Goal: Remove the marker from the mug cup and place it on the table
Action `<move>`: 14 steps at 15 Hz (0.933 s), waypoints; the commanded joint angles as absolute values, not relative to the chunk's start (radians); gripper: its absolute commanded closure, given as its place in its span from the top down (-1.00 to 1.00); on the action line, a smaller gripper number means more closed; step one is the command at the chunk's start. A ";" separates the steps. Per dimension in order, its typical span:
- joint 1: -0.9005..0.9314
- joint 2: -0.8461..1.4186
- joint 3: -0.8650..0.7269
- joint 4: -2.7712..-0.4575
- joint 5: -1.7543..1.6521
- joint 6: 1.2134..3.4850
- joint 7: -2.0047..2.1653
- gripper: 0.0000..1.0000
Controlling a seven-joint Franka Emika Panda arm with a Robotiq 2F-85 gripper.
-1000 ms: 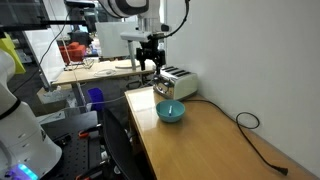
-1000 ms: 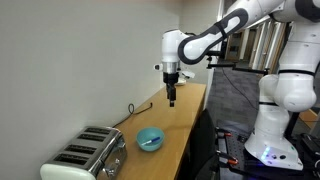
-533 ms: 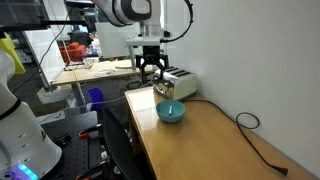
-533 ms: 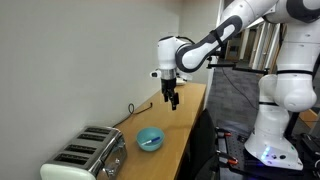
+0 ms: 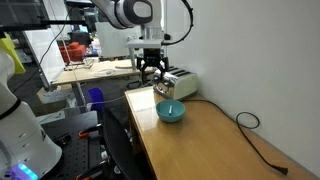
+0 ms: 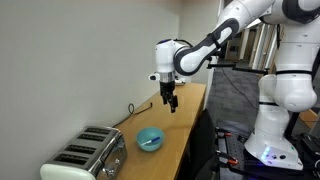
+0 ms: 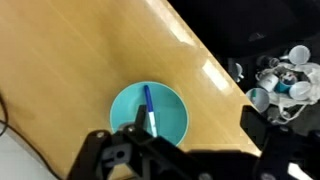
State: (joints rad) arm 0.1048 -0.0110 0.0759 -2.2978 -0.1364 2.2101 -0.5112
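The teal mug cup stands on the wooden table, near its front edge. In the wrist view the cup holds the dark blue marker, which lies slanted inside it. The marker also shows faintly in an exterior view. My gripper hangs open and empty well above the table, over the cup area. In the wrist view its dark fingers spread apart at the bottom of the picture, one over the cup's rim.
A silver-white toaster stands next to the cup by the wall. A black cable trails along the table. A cluttered workbench stands farther back. Beyond the table edge is dark floor with white cups.
The gripper has moved down a little and turned slightly. The cup and marker have not moved.
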 commanded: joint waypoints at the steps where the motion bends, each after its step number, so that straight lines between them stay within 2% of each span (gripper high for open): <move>1: 0.104 0.102 0.090 -2.228 -0.131 2.279 -0.542 1.00; 14: 0.052 0.554 0.119 -1.879 -0.192 2.361 -0.625 1.00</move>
